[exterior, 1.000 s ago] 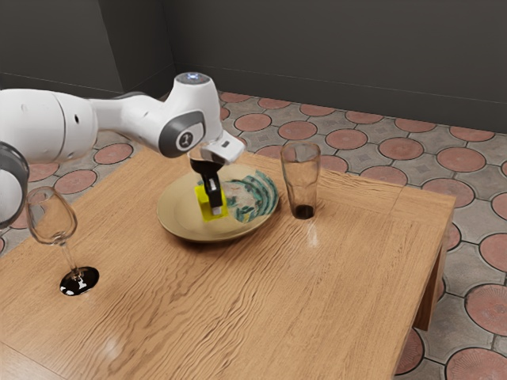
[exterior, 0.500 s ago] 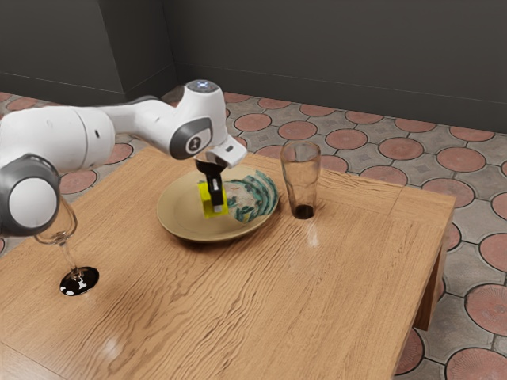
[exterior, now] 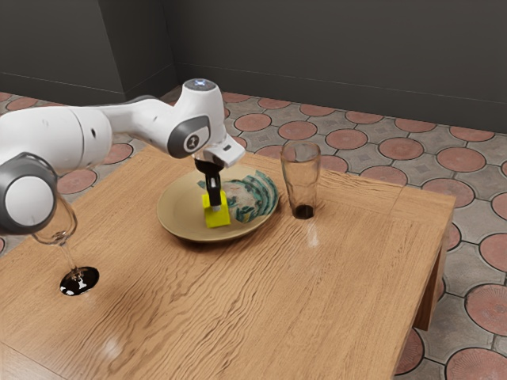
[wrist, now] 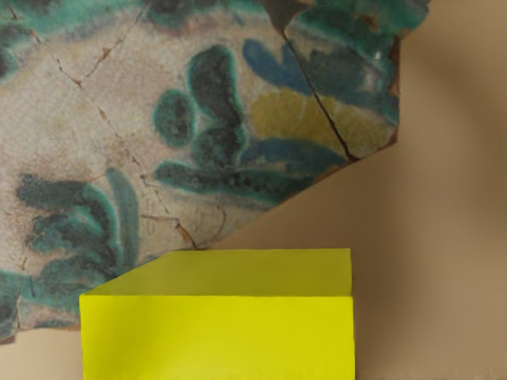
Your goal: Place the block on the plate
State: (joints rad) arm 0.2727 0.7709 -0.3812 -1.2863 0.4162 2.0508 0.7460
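The yellow block (exterior: pixel 218 217) is within the rim of the round tan plate (exterior: pixel 179 212), patterned partly green.

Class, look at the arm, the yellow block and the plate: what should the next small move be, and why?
Probably to make sure the gripper is fully open, before any lift. The yellow block sits right at it, within the outline of the plate, so letting go seems right; whether the block touches the plate I cannot tell.

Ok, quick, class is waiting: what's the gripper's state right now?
Gripper: at the yellow block, above the plate; open or closed on it, I can't tell.
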